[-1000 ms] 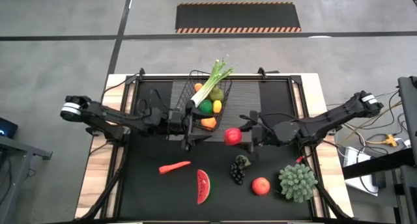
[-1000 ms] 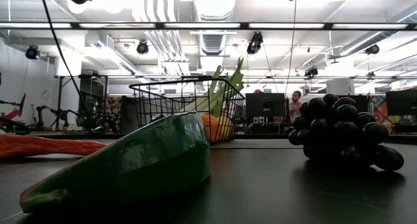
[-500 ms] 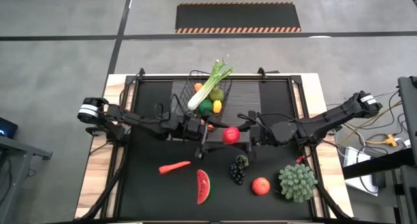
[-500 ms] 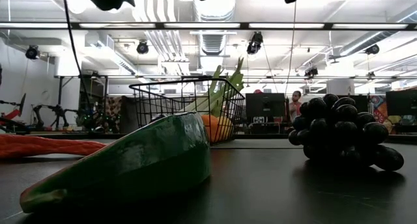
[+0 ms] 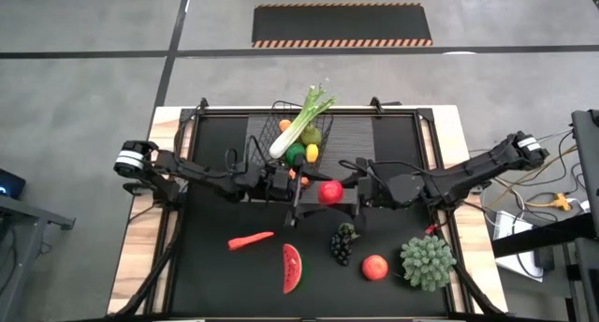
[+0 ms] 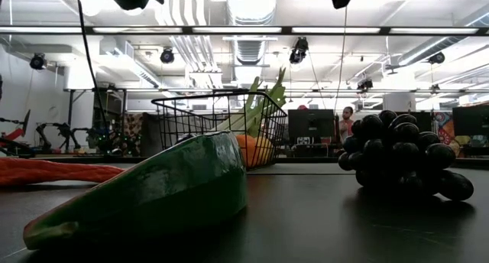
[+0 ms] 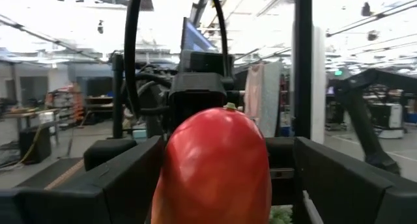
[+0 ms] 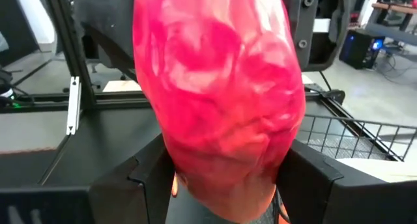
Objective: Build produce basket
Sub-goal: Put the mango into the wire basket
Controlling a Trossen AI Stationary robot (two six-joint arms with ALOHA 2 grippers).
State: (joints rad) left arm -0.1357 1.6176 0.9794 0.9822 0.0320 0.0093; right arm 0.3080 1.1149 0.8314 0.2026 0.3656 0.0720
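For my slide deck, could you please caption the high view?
Right gripper presents a red apple to the open left gripper beside the basket.

A robotics lab or workshop is showing here: exposed ceiling ducts (image 6: 252,22) and strip lights (image 6: 382,30) are running overhead, monitors (image 6: 311,125) are standing on benches behind the table (image 5: 131,256), a person (image 6: 348,119) is standing far back, and a hazard-striped floor mat (image 5: 342,25) is lying on bare concrete.

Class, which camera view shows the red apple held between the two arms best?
The high view: the red apple sits whole, in context, between the left pincer and right pincer, above the mat. Both wrist views show it close up. The low view shows at most a sliver at the top edge.
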